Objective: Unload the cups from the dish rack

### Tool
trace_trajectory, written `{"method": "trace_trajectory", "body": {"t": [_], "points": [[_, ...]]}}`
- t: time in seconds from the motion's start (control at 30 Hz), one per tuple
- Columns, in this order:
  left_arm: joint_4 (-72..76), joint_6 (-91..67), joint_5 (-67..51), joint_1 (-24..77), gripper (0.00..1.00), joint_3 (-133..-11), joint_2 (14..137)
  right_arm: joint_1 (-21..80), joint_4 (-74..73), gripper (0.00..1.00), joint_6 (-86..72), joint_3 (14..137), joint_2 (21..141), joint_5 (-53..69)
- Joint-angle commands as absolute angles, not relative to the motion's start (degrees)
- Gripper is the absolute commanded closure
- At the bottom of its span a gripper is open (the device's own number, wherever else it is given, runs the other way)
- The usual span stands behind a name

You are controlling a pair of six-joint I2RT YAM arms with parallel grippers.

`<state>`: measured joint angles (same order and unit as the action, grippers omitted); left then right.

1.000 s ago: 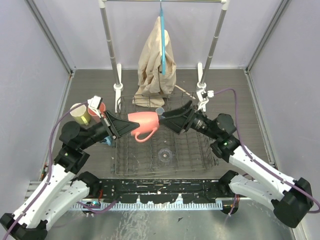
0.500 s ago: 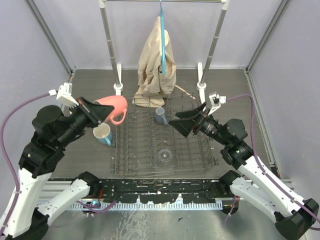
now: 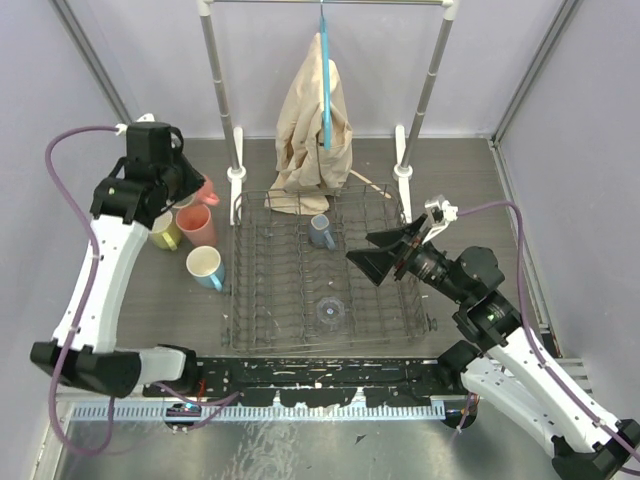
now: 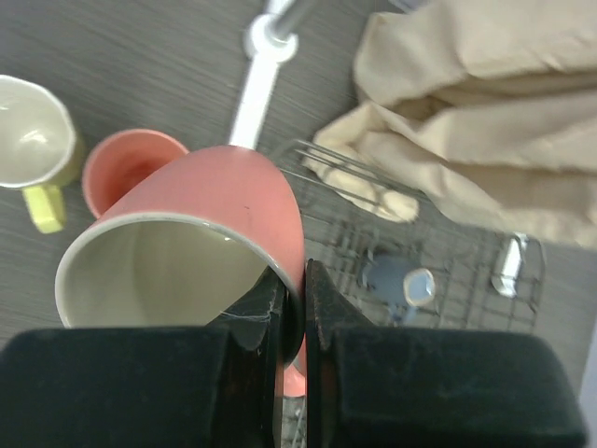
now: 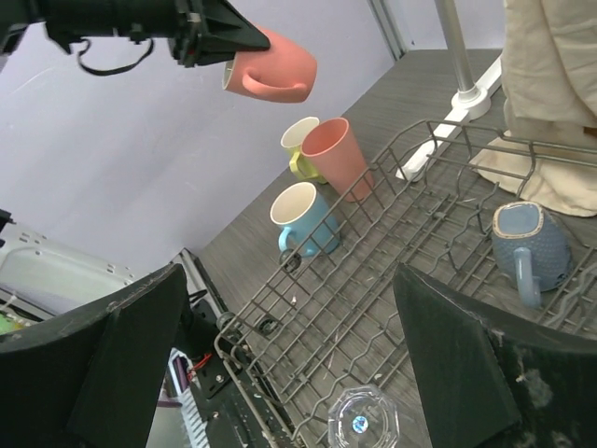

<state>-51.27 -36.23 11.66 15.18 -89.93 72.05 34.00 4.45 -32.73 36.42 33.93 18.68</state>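
Observation:
My left gripper (image 4: 297,273) is shut on the rim of a salmon-pink mug (image 4: 187,243) and holds it in the air left of the dish rack (image 3: 262,300), above the cups on the table. The mug also shows in the right wrist view (image 5: 272,65). On the table stand a second salmon cup (image 3: 195,225), a pale yellow mug (image 3: 163,233) and a light blue mug (image 3: 206,267). In the rack are a grey-blue mug (image 3: 322,231) and a clear glass (image 3: 330,312). My right gripper (image 3: 374,251) is open and empty over the rack's right side.
A silver clothes rail with beige cloth (image 3: 318,110) stands behind the rack, its white feet (image 3: 236,185) at the rack's far corners. Grey walls close in on both sides. The arm bases and a black rail (image 3: 320,375) lie along the near edge.
My left gripper has carried the salmon mug left from over the rack, to above the cups on the table. My right gripper has drawn back to the right.

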Motion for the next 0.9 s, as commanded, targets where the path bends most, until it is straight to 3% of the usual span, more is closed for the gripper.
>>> {"method": "trace_trajectory", "body": {"t": [0.0, 0.23, 0.87], "points": [[-45.0, -35.6, 7.0, 8.5, 1.00, -93.8, 75.8, 33.7, 3.7, 0.02, -29.3, 36.6, 32.7, 17.0], [-47.0, -33.8, 11.1, 7.2, 1.00, -102.4, 86.9, 33.7, 3.8, 0.02, -28.3, 36.0, 33.9, 16.7], [-46.0, -33.4, 13.5, -1.9, 1.00, -107.9, 103.8, 33.7, 4.1, 0.02, -27.8, 34.9, 36.2, 16.9]]}}
